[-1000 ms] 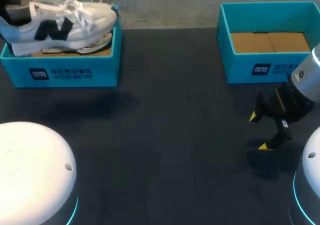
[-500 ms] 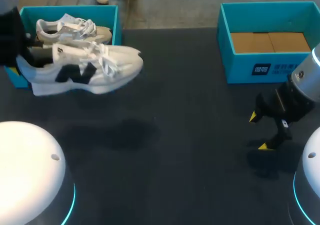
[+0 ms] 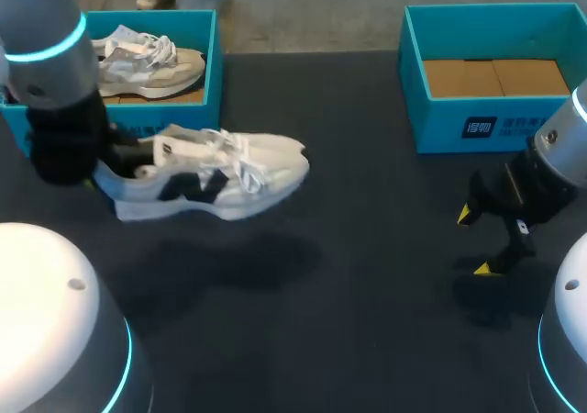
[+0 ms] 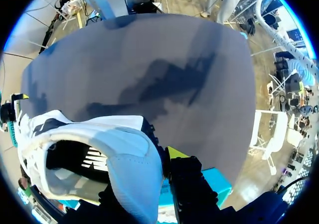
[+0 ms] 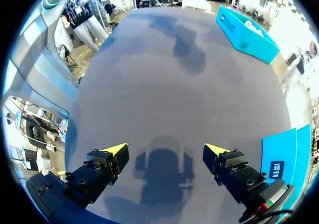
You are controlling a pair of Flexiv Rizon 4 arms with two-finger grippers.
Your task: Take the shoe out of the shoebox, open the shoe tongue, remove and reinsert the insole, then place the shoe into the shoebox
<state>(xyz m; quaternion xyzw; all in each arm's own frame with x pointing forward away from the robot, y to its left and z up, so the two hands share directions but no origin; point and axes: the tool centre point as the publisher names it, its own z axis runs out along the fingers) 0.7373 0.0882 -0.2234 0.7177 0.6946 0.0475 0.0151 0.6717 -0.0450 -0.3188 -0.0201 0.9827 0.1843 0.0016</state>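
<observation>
Dark table [image 3: 348,248]. Teal shoebox [image 3: 209,73] at 11 o'clock, at far edge. Second teal box [image 3: 440,124] at 1 o'clock, brown cardboard floor.

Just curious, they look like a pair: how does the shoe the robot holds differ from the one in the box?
The held shoe hangs above the table, gripped at its heel by the left hand; the boxed shoe lies untouched in the left shoebox. The held shoe shows a dark side logo; the boxed shoe shows none here. Both are pale laced sneakers, toes pointing alike.
</observation>
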